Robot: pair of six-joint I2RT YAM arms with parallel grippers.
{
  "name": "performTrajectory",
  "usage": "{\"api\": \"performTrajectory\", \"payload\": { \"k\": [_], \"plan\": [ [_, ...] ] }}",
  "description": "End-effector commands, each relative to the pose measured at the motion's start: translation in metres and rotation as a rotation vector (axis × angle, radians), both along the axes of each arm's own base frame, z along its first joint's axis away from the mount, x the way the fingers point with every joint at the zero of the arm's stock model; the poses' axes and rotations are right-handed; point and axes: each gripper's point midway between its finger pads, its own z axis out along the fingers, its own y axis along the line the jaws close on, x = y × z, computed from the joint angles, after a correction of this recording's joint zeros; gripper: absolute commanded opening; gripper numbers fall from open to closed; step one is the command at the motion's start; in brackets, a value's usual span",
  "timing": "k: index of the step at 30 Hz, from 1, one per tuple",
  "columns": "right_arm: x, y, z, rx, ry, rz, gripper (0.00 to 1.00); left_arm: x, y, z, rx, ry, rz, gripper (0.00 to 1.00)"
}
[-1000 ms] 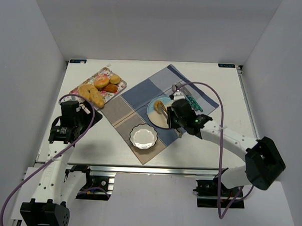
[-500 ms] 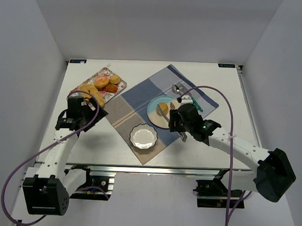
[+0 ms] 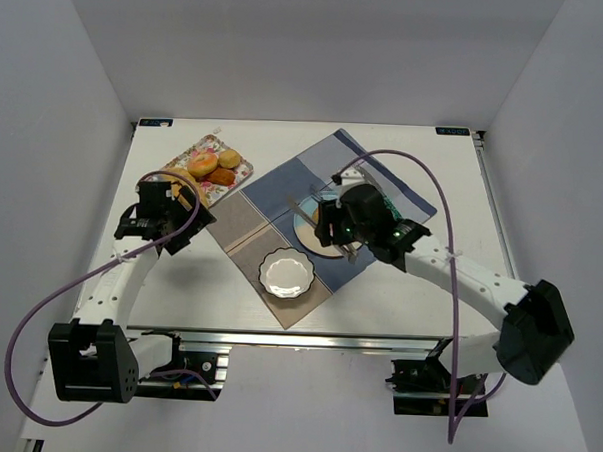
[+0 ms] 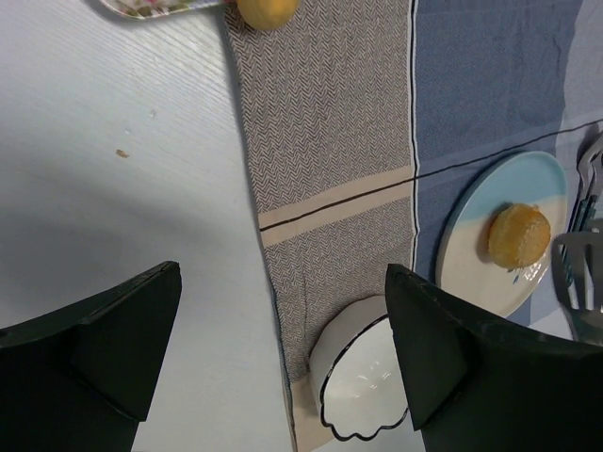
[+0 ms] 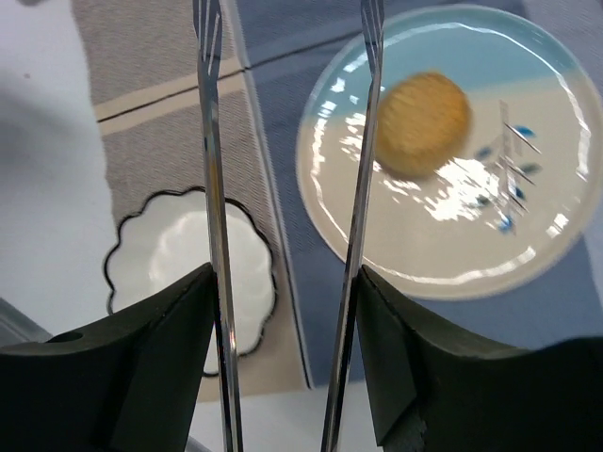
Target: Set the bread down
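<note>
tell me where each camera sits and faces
Top external: high behind the robot, looking down on the table; left arm and right arm show.
Left wrist: looks down past the open left end effector at the cloth.
Right wrist: looks down past tongs in the right end effector.
Both wrist views share the bun on the plate.

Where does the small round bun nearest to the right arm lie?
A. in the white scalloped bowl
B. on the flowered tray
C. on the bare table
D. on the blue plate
D: the round bun rests on the blue plate; the white scalloped bowl beside it is empty, and the tongs in the right gripper hold nothing.
</note>
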Motion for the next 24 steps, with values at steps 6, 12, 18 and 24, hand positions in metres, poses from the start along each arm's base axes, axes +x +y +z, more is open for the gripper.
{"api": "performTrajectory", "payload": {
  "k": [6,12,18,24],
  "plan": [
    [0.016,0.118,0.035,0.14,-0.048,0.27,0.63,-0.031,0.035,0.033,0.145,0.036,0.144,0.98],
    [0.023,0.194,0.04,0.193,-0.03,0.395,0.64,-0.052,0.042,0.037,0.189,0.05,0.145,0.98],
    [0.032,0.24,0.012,0.159,0.031,0.418,0.64,-0.073,0.048,0.044,0.216,0.049,0.162,0.98],
    [0.055,0.258,-0.006,0.125,0.028,0.363,0.66,-0.088,0.046,0.055,0.205,-0.001,0.159,0.98]
  ]
}}
